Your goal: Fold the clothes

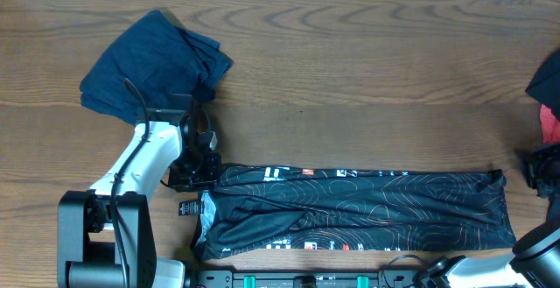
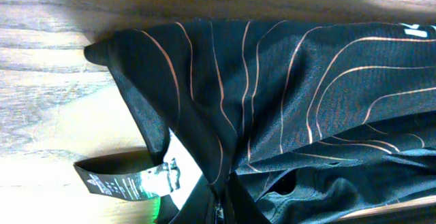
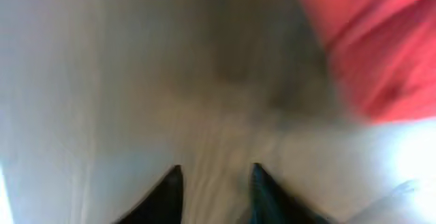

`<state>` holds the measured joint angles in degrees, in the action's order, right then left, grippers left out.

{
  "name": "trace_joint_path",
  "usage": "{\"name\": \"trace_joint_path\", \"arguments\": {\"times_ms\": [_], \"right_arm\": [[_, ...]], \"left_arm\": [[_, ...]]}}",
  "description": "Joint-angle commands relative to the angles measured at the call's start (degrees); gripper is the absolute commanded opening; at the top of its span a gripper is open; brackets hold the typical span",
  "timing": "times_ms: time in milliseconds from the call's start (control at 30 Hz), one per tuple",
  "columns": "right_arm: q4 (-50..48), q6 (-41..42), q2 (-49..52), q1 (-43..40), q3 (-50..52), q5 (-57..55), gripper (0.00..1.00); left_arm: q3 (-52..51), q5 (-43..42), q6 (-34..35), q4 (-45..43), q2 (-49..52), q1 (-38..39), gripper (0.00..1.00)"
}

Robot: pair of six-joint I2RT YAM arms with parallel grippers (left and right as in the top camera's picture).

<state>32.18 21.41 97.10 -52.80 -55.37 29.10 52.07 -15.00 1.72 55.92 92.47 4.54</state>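
Observation:
The clothes (image 1: 359, 209), a black jersey with thin orange contour lines, lie folded into a long strip across the front of the table. My left gripper (image 1: 197, 172) sits at the strip's upper left corner. In the left wrist view the jersey (image 2: 272, 101) fills the middle and right of the frame and its cloth is pinched at my left gripper (image 2: 219, 214), which is shut on it. A black and white label (image 2: 129, 180) hangs from the jersey's left end. My right gripper (image 3: 216, 176) is open, with only bare blurred wood between its fingertips (image 3: 176, 183). It hovers at the right table edge (image 1: 544, 172), just past the strip's right end.
A crumpled dark blue garment (image 1: 153, 60) lies at the back left, just behind my left arm. Red and dark cloth (image 1: 549, 104) lies at the right edge, and the red cloth (image 3: 381, 54) shows ahead of my right gripper. The table's front rail (image 1: 289, 279) runs in front of the jersey.

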Motion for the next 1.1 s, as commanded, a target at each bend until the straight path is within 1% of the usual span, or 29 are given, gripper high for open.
{"name": "trace_joint_path", "arguments": {"times_ms": [0, 67, 100, 167, 200, 233, 267, 300, 433, 567, 600, 633, 667, 700, 733, 767, 800, 867, 933, 967, 1067], "right_arm": [[5.35, -8.39, -0.46, 0.13, -0.09, 9.86, 0.38], [11.26, -12.98, -0.46, 0.87, -0.07, 8.02, 0.43], [13.11, -13.35, -0.46, 1.27, -0.07, 5.09, 0.44], [15.82, -11.3, -0.46, 2.1, -0.07, -2.84, 0.43], [16.46, -9.88, -0.46, 2.45, -0.07, -5.42, 0.39], [16.83, -8.74, -0.46, 2.69, -0.07, -7.23, 0.3], [16.98, -7.78, -0.46, 2.91, -0.07, -8.83, 0.17], [16.85, -7.32, -0.46, 2.95, -0.07, -9.57, 0.13], [12.0, -4.81, -0.46, 2.82, -0.07, -9.7, 0.01], [2.91, -4.48, -0.46, 2.82, -0.07, -8.13, 0.01], [0.83, -4.68, -0.46, 2.84, -0.07, -6.58, 0.05], [-0.44, -5.18, -0.46, 2.84, -0.07, -5.03, 0.2], [-1.57, -5.49, -0.46, 2.84, -0.07, -2.97, 0.38], [-1.9, -5.88, -0.46, 2.84, -0.07, -1.92, 0.48], [-1.88, -6.32, -0.46, 2.84, -0.07, -0.87, 0.54], [-1.31, -6.78, -0.46, 2.82, -0.07, -0.79, 0.57], [-0.48, -7.45, -0.46, 2.78, -0.07, -0.96, 0.58], [2.01, -7.82, -0.46, 2.62, -0.07, -1.25, 0.52], [5.84, -9.07, -0.46, 2.49, -0.07, -1.25, 0.51], [9.42, -11.06, -0.46, 2.51, -0.07, -1.99, 0.49], [15.17, -11.17, -0.46, 2.51, -0.07, -6.84, 0.45]], "left_arm": [[1.18, 0.74, 0.7, 0.17, -0.85, -0.35, 0.06], [1.18, 0.72, 0.7, 0.17, -0.85, -0.35, 0.06], [1.18, 0.72, 0.7, 0.17, -0.85, -0.35, 0.06], [1.18, 0.74, 0.7, 0.17, -0.85, -0.35, 0.06], [1.18, 0.72, 0.7, 0.15, -0.85, -0.35, 0.06], [1.18, 0.74, 0.7, 0.15, -0.85, -0.35, 0.06], [1.18, 0.72, 0.7, 0.15, -0.85, -0.35, 0.06], [1.18, 0.74, 0.7, 0.15, -0.85, -0.35, 0.06], [1.18, 0.74, 0.7, 0.17, -0.85, -0.35, 0.06], [1.18, 0.74, 0.7, 0.13, -0.85, -0.35, 0.06], [1.18, 0.74, 0.7, 0.11, -0.85, -0.35, 0.06], [1.18, 0.74, 0.7, 0.11, -0.85, -0.35, 0.06], [1.18, 0.74, 0.7, 0.11, -0.85, -0.35, 0.06], [1.18, 0.74, 0.7, 0.09, -0.85, -0.35, 0.06], [1.18, 0.74, 0.7, 0.0, -0.85, -0.35, 0.06], [1.18, 0.74, 0.7, -0.11, -0.85, -0.35, 0.06], [1.18, 0.74, 0.7, -0.28, -0.85, -0.35, 0.06], [1.18, 0.74, 0.7, -0.48, -0.85, -0.35, 0.06], [1.18, 0.74, 0.7, -0.52, -0.85, -0.35, 0.06], [1.18, 0.74, 0.7, -0.55, -0.85, -0.35, 0.06], [1.18, 0.74, 0.7, -0.7, -0.85, -0.35, 0.06]]}}
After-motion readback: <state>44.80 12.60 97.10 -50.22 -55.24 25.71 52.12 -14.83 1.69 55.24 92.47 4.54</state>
